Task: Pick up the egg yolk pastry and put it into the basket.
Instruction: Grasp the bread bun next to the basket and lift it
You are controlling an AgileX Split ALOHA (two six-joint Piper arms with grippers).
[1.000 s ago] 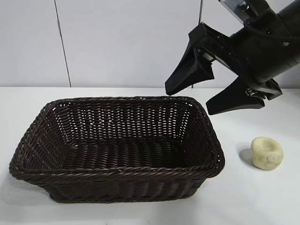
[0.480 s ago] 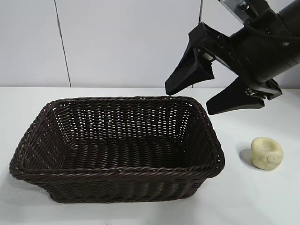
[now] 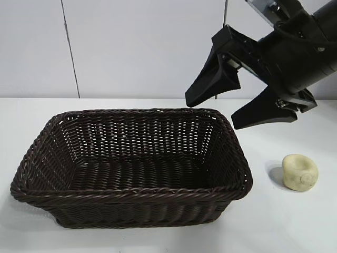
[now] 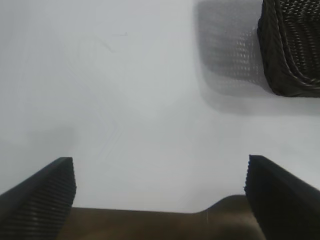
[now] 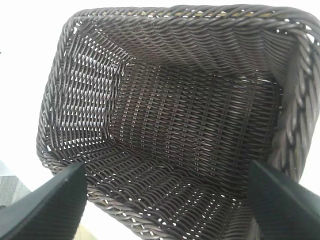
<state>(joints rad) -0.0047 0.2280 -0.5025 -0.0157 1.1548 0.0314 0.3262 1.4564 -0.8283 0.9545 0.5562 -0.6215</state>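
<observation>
On table, ext view: basket [image 3: 129, 168] at centre-left, egg yolk pastry [image 3: 300, 171] off its right end, on bare tabletop [image 3: 284, 221], apart from rim.
Basket contents: none visible; woven floor and sloping walls bare in ext + R wrist views.
Pastry: pale yellow lump, dimple facing up/front, resting alone; not touched by either gripper.
R gripper [image 3: 231, 113]: hangs above basket's far right corner, angled down twd basket, jaws spread wide, nothing btwn them.
Ext view only: whole pastry, whole basket outline, R arm body; L arm not seen here.
R wrist view only: straight look into basket [image 5: 190, 125], braided rim all round, both finger pads [image 5: 45, 207] at frame edge w/ open weave btwn them; sliver of pastry at bottom edge, by left finger.
L wrist view only: L gripper [image 4: 160, 192] over plain table [image 4: 125, 100], jaws wide apart, holding nothing; one corner of basket [image 4: 292, 50] + its shadow at frame edge, well clear of fingers [image 4: 40, 197].
L gripper vs basket: outside it, beside one corner; which corner, can't tell.
Wall behind: pale panels w/ vertical seams, ext view.
</observation>
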